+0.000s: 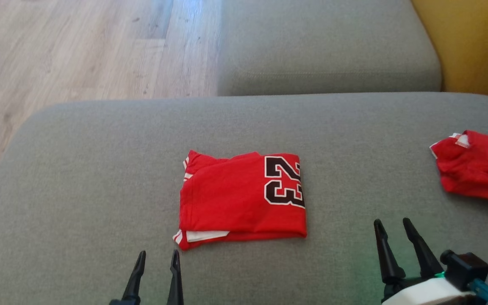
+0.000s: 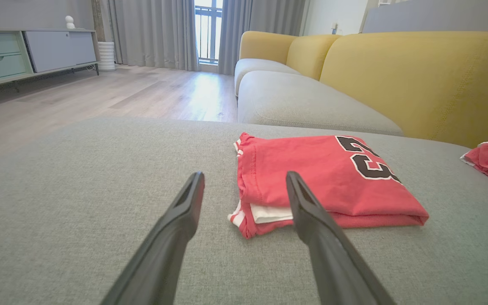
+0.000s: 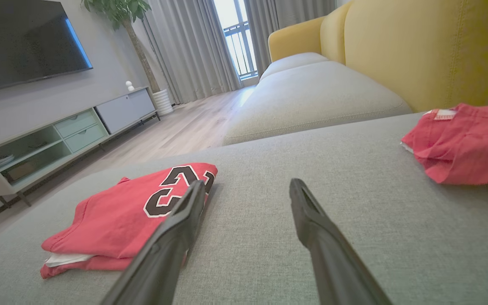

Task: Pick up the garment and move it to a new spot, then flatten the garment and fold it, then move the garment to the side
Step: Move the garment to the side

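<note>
While left fingers [image 1: 175, 275] and right fingers [image 1: 386, 254] stand apart, the garment [image 1: 242, 199] lies folded — well inside the cushion [image 1: 79, 169] edges.

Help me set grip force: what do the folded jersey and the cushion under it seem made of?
Folded jersey: thin soft knit, perhaps cotton or polyester, matte; its edges crease and stack limply. The cushion: coarse woven upholstery fabric, matte grey; a fine flecked weave shows close up.

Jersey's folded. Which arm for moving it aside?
Right, probably, though the left is nearer: left gripper is open just short of the folded jersey, at its near corner; right gripper, also open, sits off sideways across bare cushion.
</note>
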Controlling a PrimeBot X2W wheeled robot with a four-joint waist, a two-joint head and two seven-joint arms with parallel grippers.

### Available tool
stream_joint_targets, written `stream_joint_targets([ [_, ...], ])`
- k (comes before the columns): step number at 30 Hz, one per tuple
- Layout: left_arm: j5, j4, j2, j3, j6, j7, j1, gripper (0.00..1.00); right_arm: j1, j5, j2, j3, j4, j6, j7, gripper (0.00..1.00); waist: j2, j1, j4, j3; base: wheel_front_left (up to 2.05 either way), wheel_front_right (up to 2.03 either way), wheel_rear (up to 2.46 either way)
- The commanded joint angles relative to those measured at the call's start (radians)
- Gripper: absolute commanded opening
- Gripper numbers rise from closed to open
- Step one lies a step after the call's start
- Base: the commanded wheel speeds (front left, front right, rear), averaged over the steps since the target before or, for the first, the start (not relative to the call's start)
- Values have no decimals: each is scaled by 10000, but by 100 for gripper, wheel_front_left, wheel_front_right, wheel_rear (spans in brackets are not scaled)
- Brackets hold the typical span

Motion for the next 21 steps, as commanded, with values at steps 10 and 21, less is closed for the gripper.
stream_joint_targets([
  [10,364,-236,-358,342,-185,-124,-723,100,-1213,878,-311,1156,654,-9,95,100,1,0,670,790,0,0,0],
  [21,601,-209,-697,207,-515,-124,-1462,100,-3386,3806,-600,1883,1670,-9,2501,100,1,0,1567,1883,0,0,0],
])
